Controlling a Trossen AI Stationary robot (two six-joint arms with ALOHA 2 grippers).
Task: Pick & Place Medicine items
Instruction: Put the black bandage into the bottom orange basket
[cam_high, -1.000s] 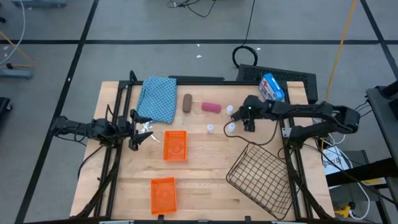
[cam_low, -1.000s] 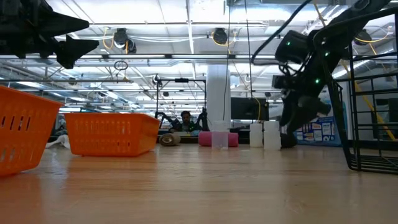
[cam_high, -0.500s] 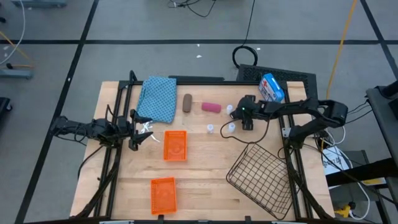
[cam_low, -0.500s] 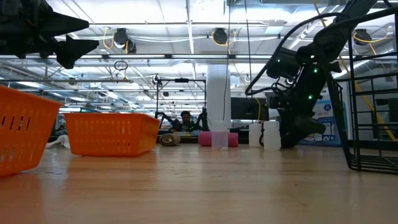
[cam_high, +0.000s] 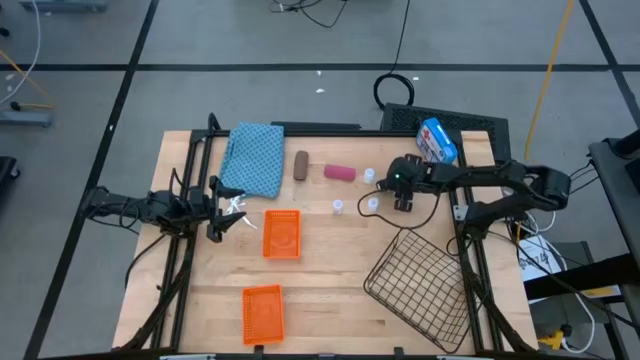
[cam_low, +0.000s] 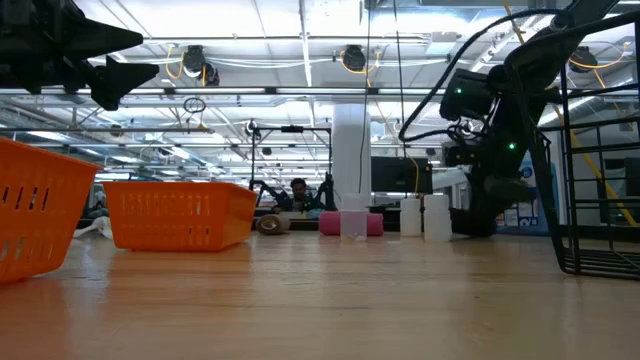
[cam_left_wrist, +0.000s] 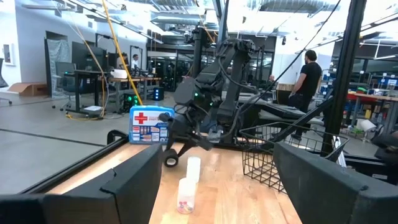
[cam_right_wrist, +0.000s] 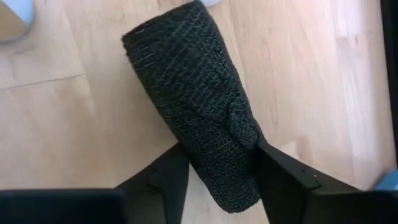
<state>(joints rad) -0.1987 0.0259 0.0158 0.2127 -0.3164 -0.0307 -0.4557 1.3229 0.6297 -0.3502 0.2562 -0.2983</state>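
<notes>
My right gripper (cam_high: 402, 196) (cam_right_wrist: 221, 158) stands at the table's far right, shut on the black cylinder (cam_right_wrist: 186, 93), a roll of dark woven wrap. To its left are three white vials (cam_high: 371, 205) (cam_high: 338, 207) (cam_high: 368, 175), standing upright on the wood. The pink cylinder (cam_high: 339, 172) and the brown cylinder (cam_high: 301, 165) lie on their sides further left. My left gripper (cam_high: 225, 212) (cam_left_wrist: 217, 158) waits open above the table's left edge, touching nothing. My right gripper pinches the black cylinder between its two fingers (cam_right_wrist: 165, 177), near one end (cam_right_wrist: 233, 180). The fingers come from above, pointing down, and lie across the roll. The roll lies level over the wood; I cannot tell whether it still touches the table.
A blue-and-white box with a red cross (cam_high: 436, 140) sits just beyond the right gripper. A wire basket (cam_high: 415, 285) fills the near right. Two orange baskets (cam_high: 281, 232) (cam_high: 262, 312) stand mid-table and near. A blue cloth (cam_high: 252, 158) lies far left. People stand in the room behind.
My right gripper has come down from just above the table to table height at the black cylinder, then shifted slightly toward the table's right edge. The vials and the other cylinders have stayed where they were.
</notes>
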